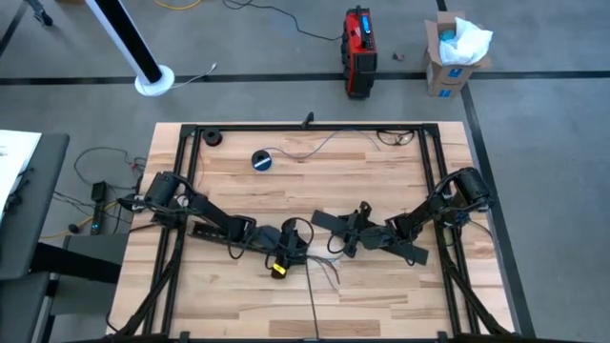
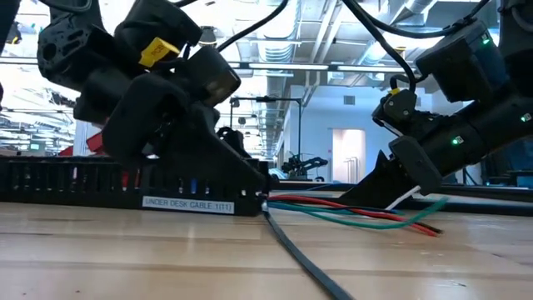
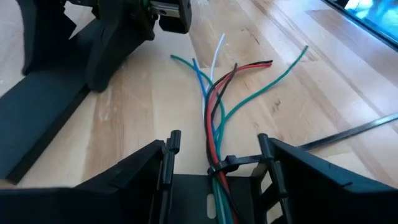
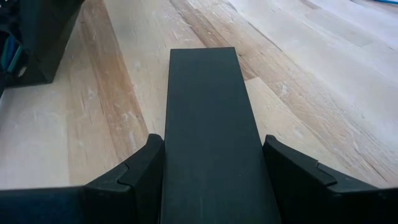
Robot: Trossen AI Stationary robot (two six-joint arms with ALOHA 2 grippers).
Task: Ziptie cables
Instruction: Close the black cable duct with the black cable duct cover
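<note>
Several cables (image 3: 214, 118) lay at desk (image 1: 381, 305) centre, cinched by a ziptie (already looped) between the open left hand (image 3: 214, 163); right hand (image 4: 212, 163), at 3 o'clock, clamped a strip (image 4: 208, 112), probably as brace.

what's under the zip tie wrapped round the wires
The cables, red, green, blue and dark, run bundled under the zip tie. Past it they vanish beneath the left pincer.

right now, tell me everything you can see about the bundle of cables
The cables are thin flexible wires in red, green, blue, white and dark, lying on the wooden table. They run bunched between the left gripper fingers, where a black zip tie loops around them, then fan out with loose ends apart. The low view shows them trailing from the slotted black cable strip.
</note>
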